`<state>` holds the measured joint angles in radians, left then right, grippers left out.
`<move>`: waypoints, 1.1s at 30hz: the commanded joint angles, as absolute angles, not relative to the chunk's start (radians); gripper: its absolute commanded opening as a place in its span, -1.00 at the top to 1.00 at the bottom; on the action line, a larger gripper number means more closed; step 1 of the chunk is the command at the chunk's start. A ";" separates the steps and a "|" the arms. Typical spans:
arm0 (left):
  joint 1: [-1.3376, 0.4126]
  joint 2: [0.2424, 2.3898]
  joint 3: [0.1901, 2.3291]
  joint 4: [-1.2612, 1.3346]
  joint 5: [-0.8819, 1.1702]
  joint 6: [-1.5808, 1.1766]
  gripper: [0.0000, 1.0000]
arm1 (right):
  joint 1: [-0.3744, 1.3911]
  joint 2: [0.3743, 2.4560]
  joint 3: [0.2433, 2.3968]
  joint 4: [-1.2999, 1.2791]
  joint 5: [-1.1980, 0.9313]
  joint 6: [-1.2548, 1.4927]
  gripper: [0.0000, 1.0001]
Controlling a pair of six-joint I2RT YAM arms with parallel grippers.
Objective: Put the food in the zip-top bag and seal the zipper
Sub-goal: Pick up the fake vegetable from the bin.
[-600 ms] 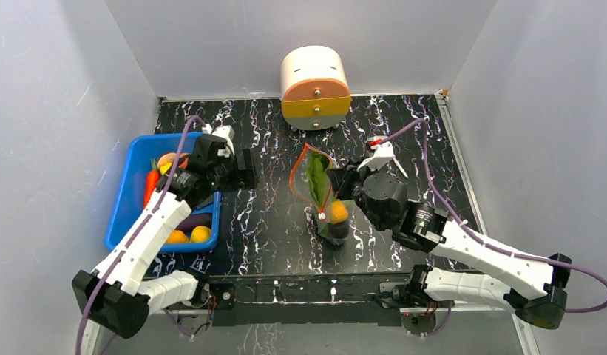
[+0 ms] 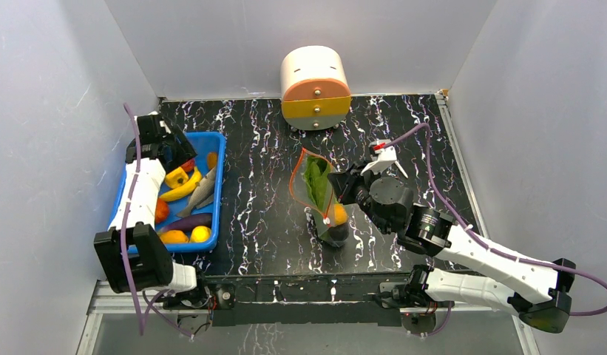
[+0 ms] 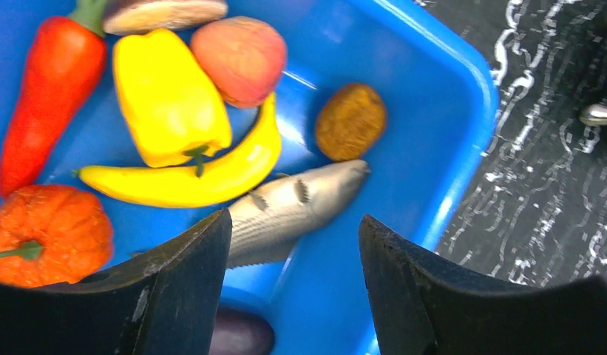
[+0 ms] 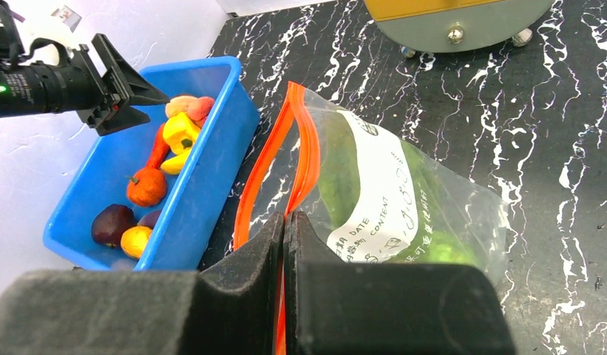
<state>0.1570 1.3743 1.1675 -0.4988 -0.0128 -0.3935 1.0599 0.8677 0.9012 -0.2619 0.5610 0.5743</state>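
Along the table's (image 2: pixel 256 211) near edge sit the two arm bases. Just beyond them, about midway across, the zip-top bag (image 4: pixel 463 200) stands propped up. Its long axis runs from near to far, and its mouth gapes as a narrow loop facing up and toward the left side. At the bag's near, low end lie a dark lump (image 2: pixel 337 234) and an orange piece (image 2: pixel 339 214). A leafy green (image 2: pixel 316 181) fills the part farther back, behind the white label (image 4: pixel 378 192).

The zipper (image 4: pixel 307 151) follows the same near-to-far line, its two red-orange strips apart for most of their length. The right gripper (image 4: pixel 285 222) is pinched tight on the right-hand strip about midway along it, fingers pressed together with only the plastic between them.

By the left edge the blue bin (image 3: pixel 448 89) lies lengthwise near to far. Its near end holds two round orange-yellow fruits (image 2: pixel 188 236) and a purple eggplant (image 2: pixel 188 222). Farther in are an orange pumpkin (image 3: pixel 49 233), a grey fish (image 3: pixel 315 192), a banana (image 3: pixel 211 174), a yellow pepper (image 3: pixel 167 96), a red carrot (image 3: pixel 45 103), a peach (image 3: pixel 241 52) and a brown lump (image 3: pixel 350 122).

The left gripper (image 3: pixel 294 222) hangs over the bin's far half, pointing down. Its jaws are partly open with nothing between them, and the fish's head end and body show below the gap.

Against the far edge stands a round cream-and-orange drawer unit (image 2: pixel 316 87).
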 commanded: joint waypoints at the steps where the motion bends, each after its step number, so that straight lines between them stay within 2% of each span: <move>1: 0.205 1.406 1.141 -0.428 -0.045 -0.356 -0.21 | 1.062 0.853 0.906 -0.164 0.553 0.579 1.00; 4: 0.215 1.447 1.123 -0.401 -0.172 -0.345 -0.19 | 1.062 0.855 0.893 -0.148 0.546 0.589 1.00; 14: 0.256 1.538 1.144 -0.368 -0.229 -0.304 -0.67 | 1.062 0.868 0.909 -0.143 0.548 0.557 1.00; 33: 0.287 1.642 1.143 -0.329 -0.203 -0.272 -0.65 | 1.063 0.859 0.907 -0.148 0.542 0.563 1.00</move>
<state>0.2749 1.6470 1.1385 -0.3618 -0.2005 -0.2916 1.0599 0.8776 0.8845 -0.2333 0.5350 0.5732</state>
